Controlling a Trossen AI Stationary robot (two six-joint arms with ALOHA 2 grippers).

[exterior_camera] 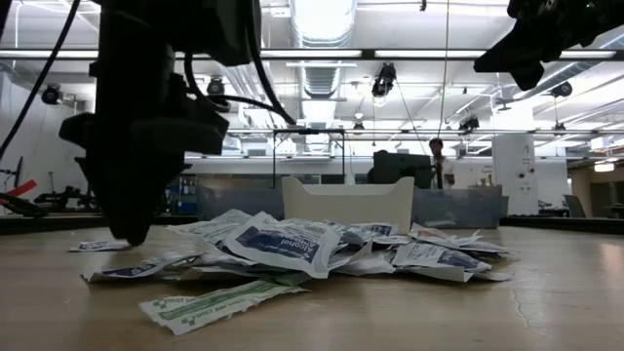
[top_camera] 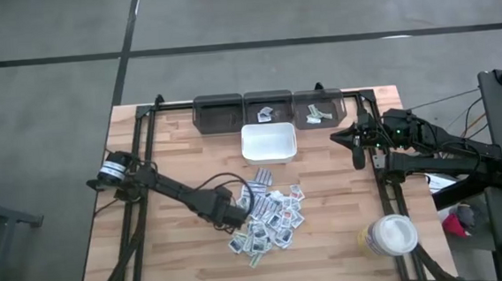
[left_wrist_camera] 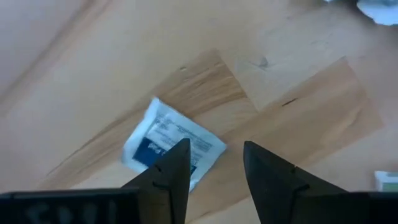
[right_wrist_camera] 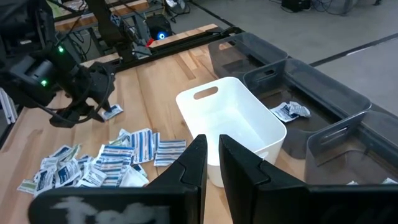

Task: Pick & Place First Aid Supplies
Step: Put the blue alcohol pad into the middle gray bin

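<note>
The first aid supplies lie as a loose pile of small flat packets (top_camera: 273,220) on the wooden table, in front of the white tray (top_camera: 269,144). One blue-printed packet (left_wrist_camera: 168,140) lies flat and alone at the pile's left. My left gripper (left_wrist_camera: 214,165) points down just above it, open, with one fingertip over the packet's edge. My right gripper (right_wrist_camera: 212,162) hangs high at the table's right side (top_camera: 357,155). Its fingers are shut to a narrow slit, nothing between them. My left gripper comes from above, pointing down, with open fingers. One fingertip (left_wrist_camera: 177,158) overlaps the near edge of the lone packet, which lies flat on the table. I cannot tell whether that fingertip touches the packet.
Three dark bins stand along the far edge; the middle one (top_camera: 268,109) and the right one (top_camera: 320,109) each hold a few packets. A round white-lidded jar (top_camera: 390,235) stands at the near right. Bare wood lies left of the pile.
</note>
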